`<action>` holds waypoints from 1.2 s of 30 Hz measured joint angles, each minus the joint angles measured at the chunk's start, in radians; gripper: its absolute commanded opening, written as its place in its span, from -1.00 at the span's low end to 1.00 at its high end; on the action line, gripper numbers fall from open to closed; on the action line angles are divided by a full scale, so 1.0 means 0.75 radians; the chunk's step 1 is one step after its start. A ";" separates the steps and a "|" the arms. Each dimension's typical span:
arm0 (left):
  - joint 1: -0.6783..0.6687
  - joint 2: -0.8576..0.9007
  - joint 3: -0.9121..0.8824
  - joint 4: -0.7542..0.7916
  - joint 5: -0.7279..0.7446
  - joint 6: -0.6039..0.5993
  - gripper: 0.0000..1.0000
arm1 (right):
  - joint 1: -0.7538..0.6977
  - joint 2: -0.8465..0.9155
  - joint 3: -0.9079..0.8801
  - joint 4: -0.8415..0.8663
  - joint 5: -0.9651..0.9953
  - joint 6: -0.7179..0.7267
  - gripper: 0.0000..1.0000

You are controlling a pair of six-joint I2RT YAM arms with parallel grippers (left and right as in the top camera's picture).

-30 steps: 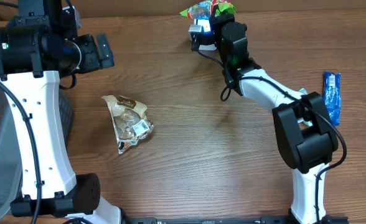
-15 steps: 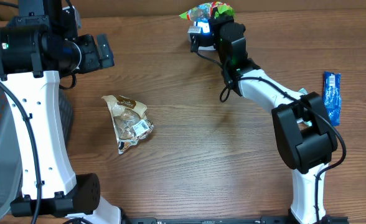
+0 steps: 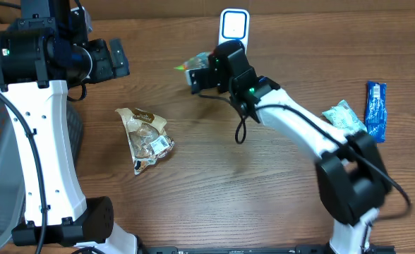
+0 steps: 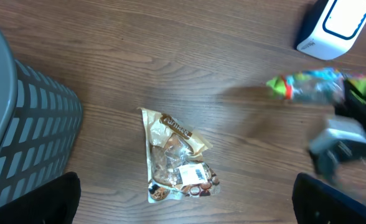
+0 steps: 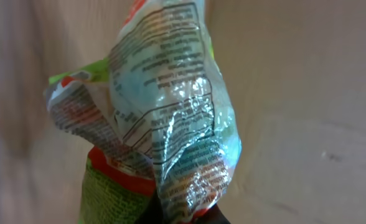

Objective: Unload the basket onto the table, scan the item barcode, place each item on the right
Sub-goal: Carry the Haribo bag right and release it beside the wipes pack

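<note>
**Right arm has the packet; scanner sits just behind it**

Overhead:
- The right gripper (image 3: 197, 73) is clamped on a green-and-red crinkly plastic snack packet (image 3: 186, 65), held over the far middle of the brown wood table (image 3: 214, 183).
- A white box scanner with a blue-rimmed face (image 3: 233, 25) stands near the packet, toward the far edge and on the arm's side of it. The two are not touching.
- The packet's long axis runs roughly across the table, and its free end points away from the scanner.
- The left gripper (image 3: 116, 58) has its jaws wide apart and holds nothing. It is well apart from both, so the right arm is clearly the nearer one.
- My read is that the next move carries the packet away from the scanner and releases it on the right side of the table.
- Also lying flat on the table are a tan clear-window snack bag (image 3: 147, 137), a blue bar wrapper (image 3: 377, 109) and a pale teal pouch (image 3: 341, 115).

Left wrist:
- The packet is in the air between the tan bag and the scanner, and the right gripper is a blur beside it.
- The tan bag's white barcode label (image 4: 192, 173) faces up.
- A dark grey slatted bin (image 4: 27, 124) is at the left. Its inside is out of view, so I can't tell what it holds.

Right wrist:
- The packet fills the frame, pinched at its lower end.
- A fine-print panel faces the camera, but I can't make out a barcode.
- The film is crumpled and glossy, so creases and glare would likely hamper a read.
</note>
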 measured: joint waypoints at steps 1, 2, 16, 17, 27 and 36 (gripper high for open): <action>0.000 0.000 0.000 0.001 -0.001 0.000 1.00 | 0.015 -0.051 0.000 -0.037 -0.036 0.072 -0.92; 0.000 0.000 0.000 0.001 0.000 0.000 1.00 | 0.025 -0.110 0.000 -0.086 -0.088 0.157 -0.92; 0.000 0.000 0.000 0.001 0.000 0.000 1.00 | -0.266 -0.577 0.007 -0.826 -0.698 1.246 -0.92; 0.000 0.000 0.000 0.001 -0.001 0.000 1.00 | -0.328 -0.573 0.007 -0.875 -0.693 1.344 -0.92; 0.000 0.000 0.000 0.001 0.000 0.000 0.99 | -1.024 -0.520 -0.016 -1.071 -0.583 1.803 -0.92; 0.000 0.000 0.000 0.001 0.000 0.000 1.00 | -1.329 -0.291 -0.138 -1.003 -0.494 1.907 -0.92</action>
